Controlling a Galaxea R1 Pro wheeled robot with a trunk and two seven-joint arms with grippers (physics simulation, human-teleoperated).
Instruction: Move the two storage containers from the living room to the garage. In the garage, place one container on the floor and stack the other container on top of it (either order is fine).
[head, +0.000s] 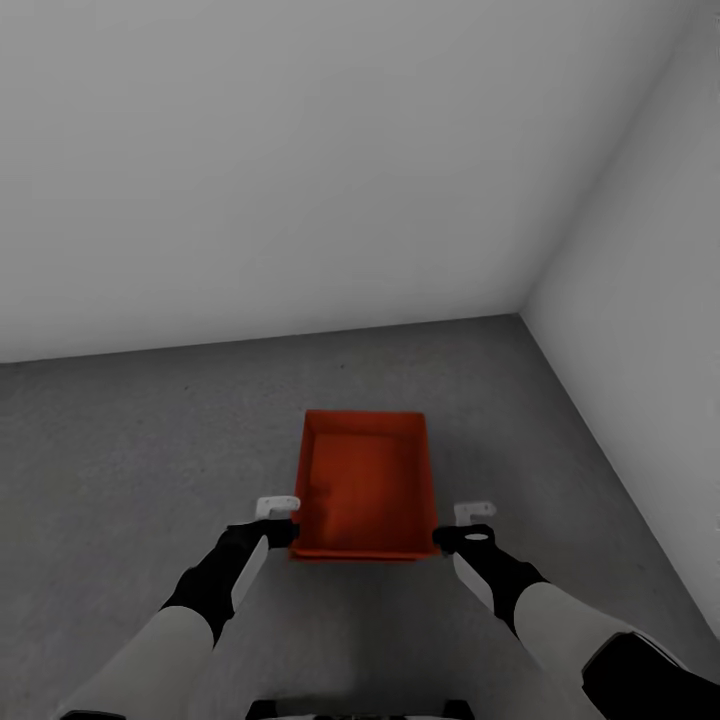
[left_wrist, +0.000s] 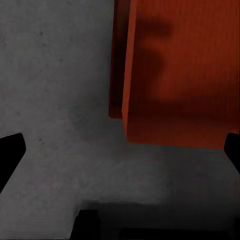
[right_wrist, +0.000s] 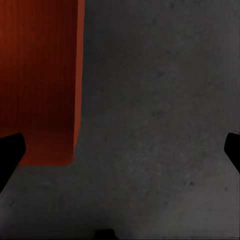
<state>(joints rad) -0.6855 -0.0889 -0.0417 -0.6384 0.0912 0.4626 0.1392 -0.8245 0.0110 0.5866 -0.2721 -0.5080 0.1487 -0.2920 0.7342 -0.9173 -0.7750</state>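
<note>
Beside the container (head: 364, 484), both hands spread.

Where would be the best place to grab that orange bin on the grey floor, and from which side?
Probably the two long side walls of the orange bin, one gripper per side: left gripper and right gripper flank its near corners. Walls are low, flared and open-topped.

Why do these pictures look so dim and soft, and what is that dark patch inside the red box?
Head view: flat, even light, soft edges, a faint shadow darkening the storage container inside. Left wrist view: a blurry dark shadow lies on the container's orange surface; the concrete floor looks mottled. Right wrist view: dim and slightly blurred, no glare.
</note>
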